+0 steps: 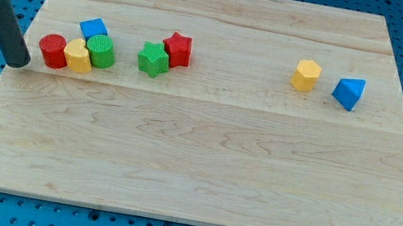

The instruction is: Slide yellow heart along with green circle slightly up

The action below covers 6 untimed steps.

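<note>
The yellow heart [78, 55] lies at the view's left of the wooden board, touching the green circle [101, 52] on its right and the red circle [53, 50] on its left. A blue block [93, 28] sits just above them, against the green circle. My tip [18, 62] rests on the board left of the red circle, a short gap away, slightly below the row.
A green star [153, 60] and a red star [177, 49] touch each other right of the cluster. A yellow hexagon [305, 76] and a blue triangle [348, 93] lie at the view's right. The board [199, 171] ends close to my tip's left.
</note>
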Available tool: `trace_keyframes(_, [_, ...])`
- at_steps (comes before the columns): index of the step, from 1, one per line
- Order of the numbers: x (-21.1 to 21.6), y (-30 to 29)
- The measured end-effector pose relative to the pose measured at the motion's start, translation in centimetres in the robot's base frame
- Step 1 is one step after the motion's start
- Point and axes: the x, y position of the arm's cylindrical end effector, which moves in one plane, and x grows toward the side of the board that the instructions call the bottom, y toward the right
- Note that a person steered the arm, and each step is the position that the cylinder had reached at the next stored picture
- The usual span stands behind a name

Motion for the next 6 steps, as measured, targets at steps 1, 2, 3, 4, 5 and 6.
trace_keyframes(1, [-1.8,1.8])
trace_keyframes(2, [-3.5,4.9])
trace_keyframes(3, [-3.7,5.6])
trace_keyframes(4, [-0.8,2.7])
trace_keyframes(5, [0.4,3.1])
trace_keyframes(6, [0.4,10.1])
